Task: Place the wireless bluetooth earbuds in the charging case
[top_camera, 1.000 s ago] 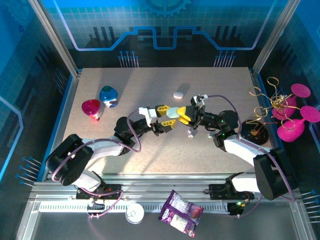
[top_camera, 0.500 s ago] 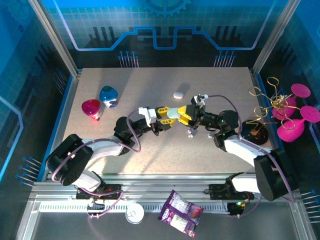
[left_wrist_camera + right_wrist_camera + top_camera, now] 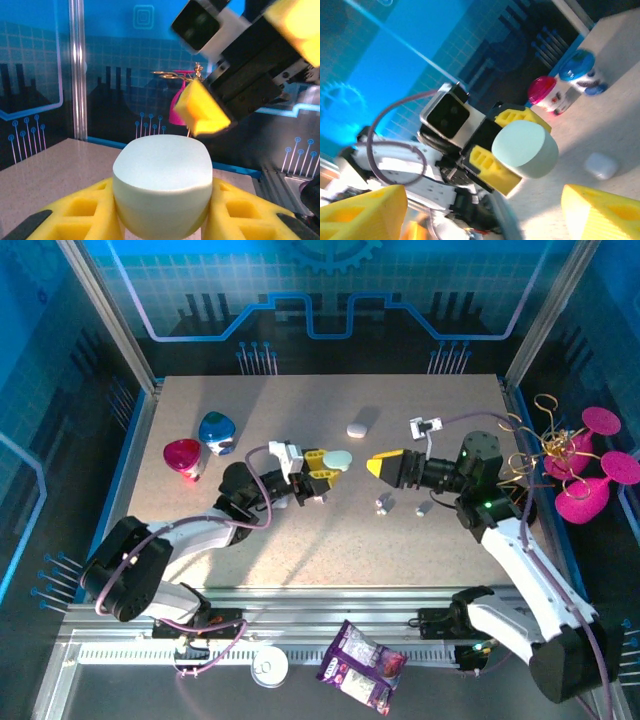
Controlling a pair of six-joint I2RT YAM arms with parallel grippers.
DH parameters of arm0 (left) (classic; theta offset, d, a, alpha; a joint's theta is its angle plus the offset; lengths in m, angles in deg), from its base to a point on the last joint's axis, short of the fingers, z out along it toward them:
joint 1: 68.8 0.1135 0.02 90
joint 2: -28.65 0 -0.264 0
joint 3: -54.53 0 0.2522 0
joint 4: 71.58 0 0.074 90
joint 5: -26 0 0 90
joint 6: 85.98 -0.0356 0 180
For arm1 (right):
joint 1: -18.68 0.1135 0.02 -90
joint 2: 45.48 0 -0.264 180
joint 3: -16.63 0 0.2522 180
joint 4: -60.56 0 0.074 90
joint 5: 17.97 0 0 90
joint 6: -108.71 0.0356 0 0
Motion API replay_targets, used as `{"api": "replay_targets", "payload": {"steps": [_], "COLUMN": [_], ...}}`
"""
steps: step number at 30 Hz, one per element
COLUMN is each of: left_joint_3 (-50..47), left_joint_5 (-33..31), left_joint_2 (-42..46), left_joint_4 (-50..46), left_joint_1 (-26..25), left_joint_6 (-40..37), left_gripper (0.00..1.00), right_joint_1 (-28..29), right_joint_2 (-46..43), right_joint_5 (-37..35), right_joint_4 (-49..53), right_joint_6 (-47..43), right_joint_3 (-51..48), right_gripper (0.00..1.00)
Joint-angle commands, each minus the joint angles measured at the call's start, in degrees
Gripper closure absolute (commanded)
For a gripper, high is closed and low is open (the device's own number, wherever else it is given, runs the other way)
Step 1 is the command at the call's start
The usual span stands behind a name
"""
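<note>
Earbuds (image 3: 381, 505), two tiny pale specks too small to make out, lie on the table (image 3: 250, 540) near the right gripper (image 3: 385, 465), seen from the top view. Left wrist view: mint case (image 3: 162, 185) pinched by the left gripper (image 3: 323, 465). Right wrist view: its own yellow pads spread wide. Labels on the pink cup (image 3: 547, 95) and blue cup (image 3: 580, 67) blur unreadably.

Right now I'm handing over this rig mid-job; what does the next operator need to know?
Left gripper: shut on the mint charging case, lifted off the table; the case looks closed.
Right gripper: open, empty, facing that case, apart from it.
Two small pieces, likely earbuds, lie on the table near the right gripper; a white case lies farther back.
Done: case picked up. Left: open it, pick up the earbuds, seat them.
</note>
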Motion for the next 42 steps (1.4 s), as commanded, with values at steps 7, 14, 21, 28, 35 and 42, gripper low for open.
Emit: {"api": "replay_targets", "payload": {"steps": [7, 14, 21, 28, 35, 42], "left_joint_3": [1.6, 1.9, 1.3, -0.3, -0.6, -0.8], "left_joint_5": [13.0, 16.5, 18.2, 18.9, 19.2, 19.9], "left_joint_2": [2.8, 2.7, 0.0, 0.1, 0.3, -0.1], "left_joint_4": [-5.6, -2.5, 6.3, 6.6, 4.4, 2.5], "left_joint_1": [0.8, 0.8, 0.7, 0.8, 0.7, 0.8], "left_joint_6": [4.6, 6.8, 12.5, 10.4, 7.9, 6.0], "left_gripper": [0.78, 0.78, 0.78, 0.78, 0.77, 0.77], "right_joint_1": [8.1, 14.5, 15.7, 12.8, 10.6, 7.1], "right_joint_2": [-2.0, 6.0, 12.2, 14.5, 13.8, 13.0], "right_joint_5": [-12.4, -15.8, -17.2, -18.6, -15.8, -11.1], "right_joint_4": [30.3, 33.4, 29.9, 29.1, 27.5, 25.3], "right_joint_6": [-43.0, -50.1, -49.1, -44.9, -41.5, -37.0], "right_joint_3": [10.2, 15.8, 17.2, 18.1, 17.7, 16.1], "right_gripper": [0.18, 0.17, 0.19, 0.24, 0.26, 0.27]}}
